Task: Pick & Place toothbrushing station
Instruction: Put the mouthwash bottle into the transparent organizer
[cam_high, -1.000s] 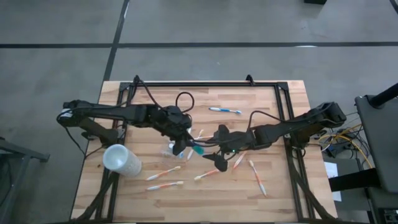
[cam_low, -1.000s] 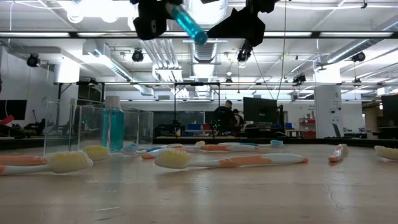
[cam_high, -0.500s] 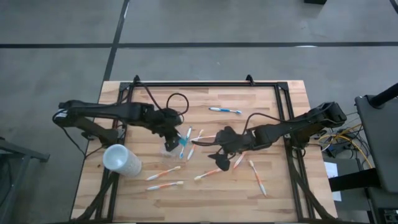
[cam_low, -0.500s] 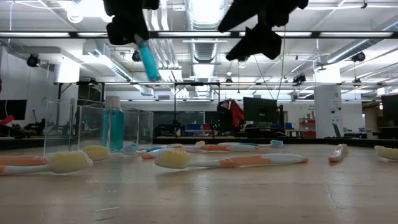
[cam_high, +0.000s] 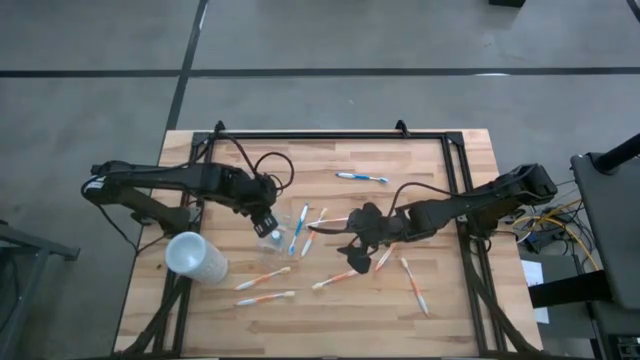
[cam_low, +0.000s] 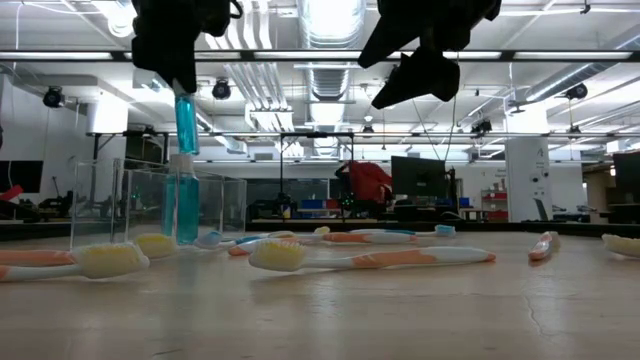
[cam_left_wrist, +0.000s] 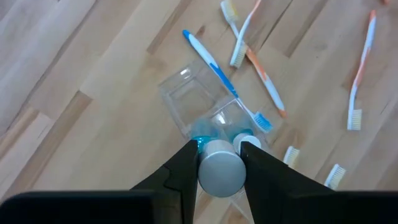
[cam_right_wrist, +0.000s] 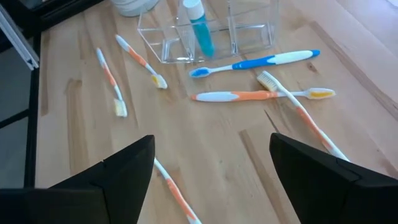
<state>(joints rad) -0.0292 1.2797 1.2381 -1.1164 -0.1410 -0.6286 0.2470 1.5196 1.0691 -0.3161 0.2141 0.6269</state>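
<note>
Nine toothbrushes (cam_high: 362, 178), one tumbler (cam_high: 270, 237)

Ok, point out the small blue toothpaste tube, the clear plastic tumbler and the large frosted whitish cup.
small blue toothpaste tube (cam_low: 185, 125), low view, on its blue body
clear plastic tumbler (cam_right_wrist: 177, 45), right wrist view, on its front wall
large frosted whitish cup (cam_high: 193, 258), high view, on its side
</note>
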